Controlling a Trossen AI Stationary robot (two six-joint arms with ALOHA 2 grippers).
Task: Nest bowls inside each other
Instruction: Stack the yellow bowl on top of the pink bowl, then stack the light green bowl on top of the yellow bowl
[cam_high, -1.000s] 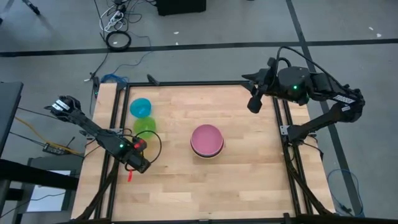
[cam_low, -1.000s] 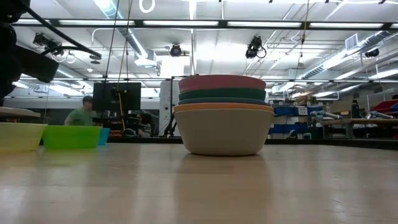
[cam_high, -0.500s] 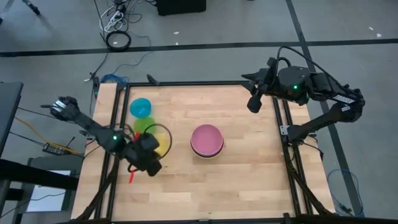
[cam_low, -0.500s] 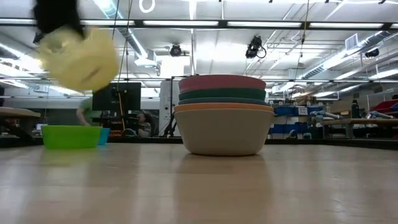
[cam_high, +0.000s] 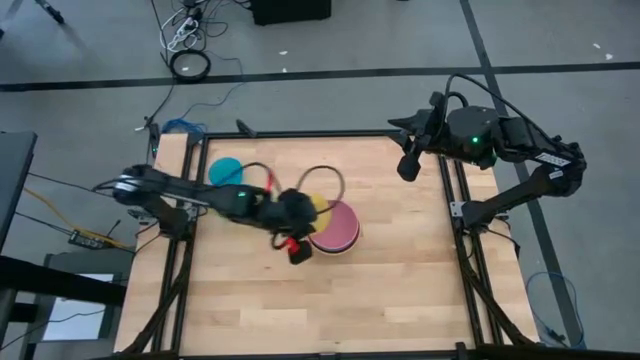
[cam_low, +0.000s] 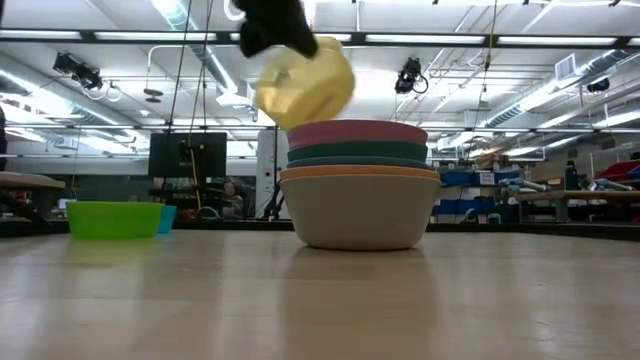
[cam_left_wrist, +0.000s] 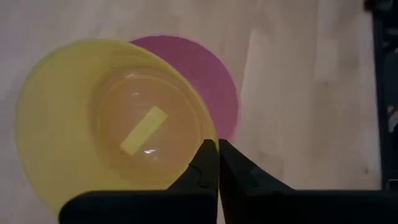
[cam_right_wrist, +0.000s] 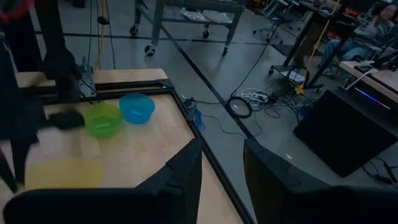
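Observation:
A stack of nested bowls (cam_low: 358, 190) with a pink bowl (cam_high: 338, 228) on top stands at the table's middle. My left gripper (cam_high: 303, 222) is shut on a yellow bowl (cam_low: 303, 85), held above the stack's left side. The wrist view shows this yellow bowl (cam_left_wrist: 112, 124) over the pink one (cam_left_wrist: 211, 81). A lime green bowl (cam_low: 115, 218) and a cyan bowl (cam_high: 225, 170) rest on their bases at the far left. My right gripper (cam_high: 408, 165) hangs open, raised over the table's far right edge. My left gripper holds the yellow bowl by its rim (cam_left_wrist: 204, 142), on the side nearest the fingers, which come slanting down from the table's left. The bowl is lifted clear, tilted, and hangs below the fingers just above the pink bowl.
The black frame rail (cam_high: 452, 200) runs along the table's right edge below my right arm. Bare wood (cam_high: 330, 300) lies along the near half of the table. Beyond the table are cables on the floor and workshop furniture.
My left gripper has lifted the yellow bowl off the table by the left edge, beside the lime green bowl. It has carried the bowl up and toward the right to the stack, rolling as it went. The bowl, then flat on the table, is now tilted and in the air.

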